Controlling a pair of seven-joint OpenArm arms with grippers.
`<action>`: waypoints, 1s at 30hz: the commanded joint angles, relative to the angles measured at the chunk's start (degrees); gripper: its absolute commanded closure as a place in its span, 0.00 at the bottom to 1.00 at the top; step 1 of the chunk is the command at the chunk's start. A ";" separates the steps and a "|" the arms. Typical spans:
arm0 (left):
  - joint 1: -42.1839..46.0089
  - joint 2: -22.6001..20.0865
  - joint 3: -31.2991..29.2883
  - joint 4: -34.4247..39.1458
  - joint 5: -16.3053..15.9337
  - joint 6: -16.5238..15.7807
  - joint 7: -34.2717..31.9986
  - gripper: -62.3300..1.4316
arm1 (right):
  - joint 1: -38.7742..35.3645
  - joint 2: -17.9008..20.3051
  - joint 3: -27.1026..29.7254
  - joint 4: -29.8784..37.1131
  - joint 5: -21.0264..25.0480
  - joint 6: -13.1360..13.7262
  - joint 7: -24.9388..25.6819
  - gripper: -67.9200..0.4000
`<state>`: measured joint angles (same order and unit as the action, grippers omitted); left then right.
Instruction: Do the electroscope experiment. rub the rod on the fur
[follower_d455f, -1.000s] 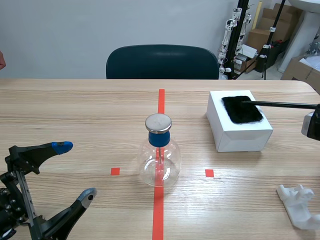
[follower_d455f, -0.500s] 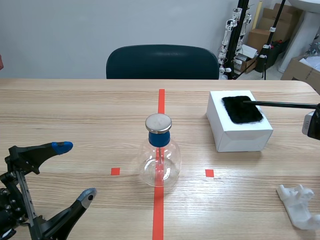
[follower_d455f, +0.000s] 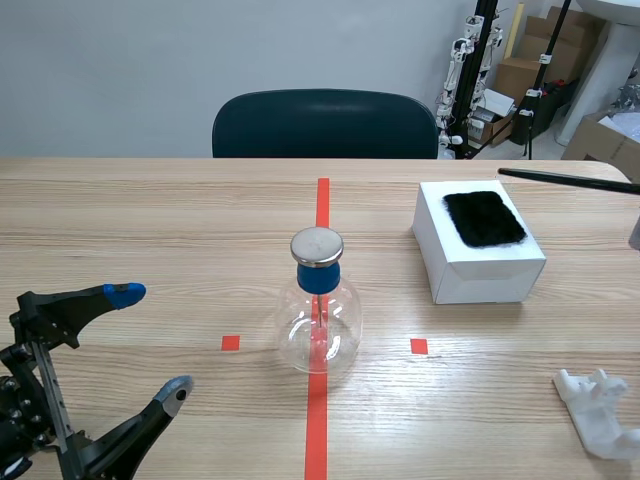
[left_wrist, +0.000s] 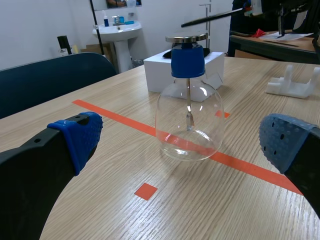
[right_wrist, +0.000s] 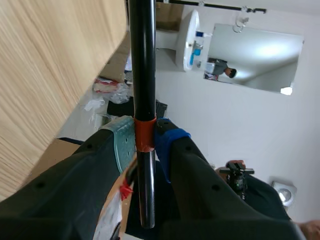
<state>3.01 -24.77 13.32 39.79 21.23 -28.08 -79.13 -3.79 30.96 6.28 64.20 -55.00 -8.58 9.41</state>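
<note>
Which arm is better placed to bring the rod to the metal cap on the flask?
Right. The right hand is shut on the black rod, whose tip hangs in the air near the fur on the white box. The left hand is open and holds nothing.

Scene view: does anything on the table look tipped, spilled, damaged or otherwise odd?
Nothing stands out. The flask stands upright and intact, the fur lies flat on the white box, and the right claw holds the rod in the air, clear of the fur.
</note>
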 joint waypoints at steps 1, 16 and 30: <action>-0.17 -0.17 -0.42 0.66 -0.61 0.09 -0.83 0.00 | -0.55 1.77 1.95 4.59 1.09 -1.03 0.55 0.99; -0.17 -0.17 -0.42 0.66 -0.61 0.09 -0.83 0.00 | -23.65 1.73 8.02 37.62 8.15 -0.90 -1.01 0.99; -0.17 -0.17 -0.42 0.66 -0.61 0.09 -0.83 0.00 | -46.45 -13.81 8.02 59.95 0.55 -9.29 2.73 0.99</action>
<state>3.01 -24.77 13.32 39.79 21.23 -28.08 -79.11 -49.74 17.17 13.67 123.92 -54.61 -16.58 11.70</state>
